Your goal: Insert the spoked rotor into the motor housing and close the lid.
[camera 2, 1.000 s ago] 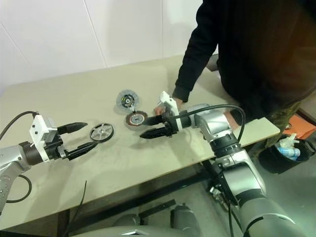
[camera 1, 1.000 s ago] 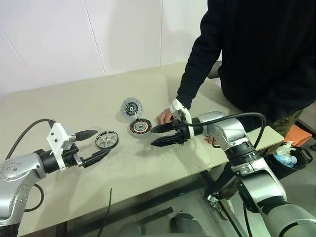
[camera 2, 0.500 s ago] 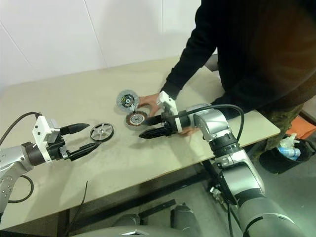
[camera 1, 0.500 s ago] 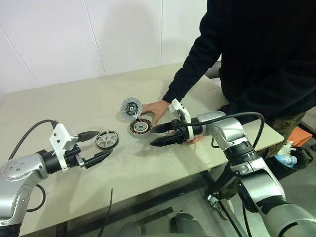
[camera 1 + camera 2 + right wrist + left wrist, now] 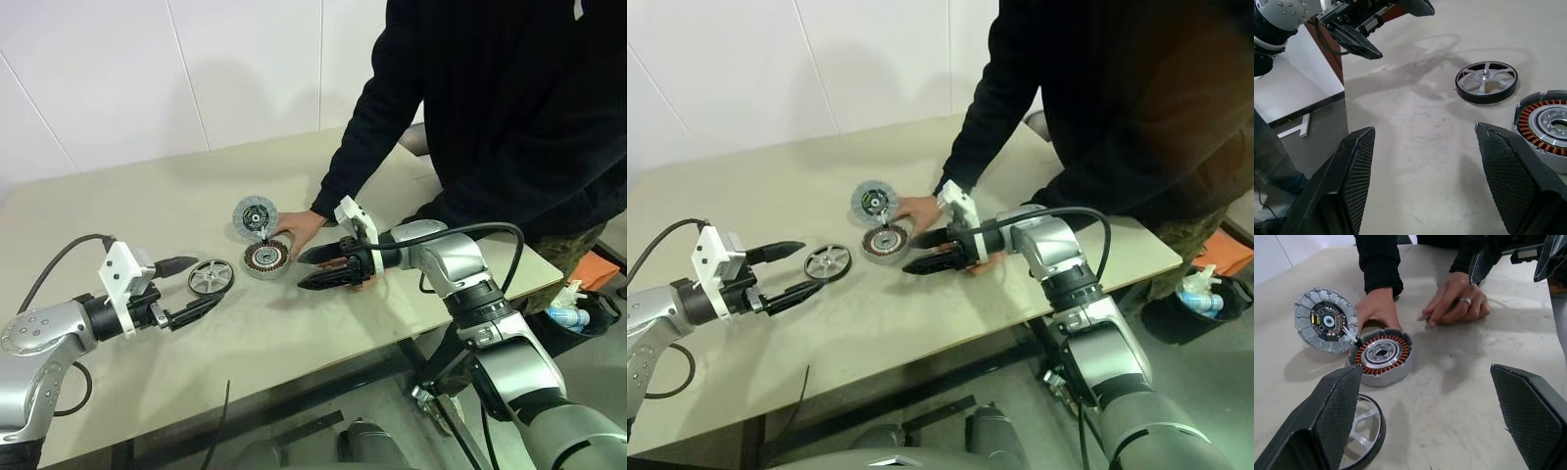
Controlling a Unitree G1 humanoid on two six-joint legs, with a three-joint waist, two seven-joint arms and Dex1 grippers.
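Reaching in from the robot's left, the left gripper [image 5: 190,287] hovers low over the table [image 5: 147,206] with fingers spread wide, empty, the spoked rotor [image 5: 212,278] lying flat just past its tips. Opposite, the right gripper [image 5: 306,268] is also parted and empty, pointing at the motor housing [image 5: 265,259]. A person's hand [image 5: 299,228] rests against the housing, partly hiding its far rim. Tilted against it leans the lid [image 5: 254,213].

We see a black spoked rotor [image 5: 212,278], copper-ringed silver motor housing [image 5: 265,259] and ribbed grey lid [image 5: 255,214] on our beige surface [image 5: 147,206].
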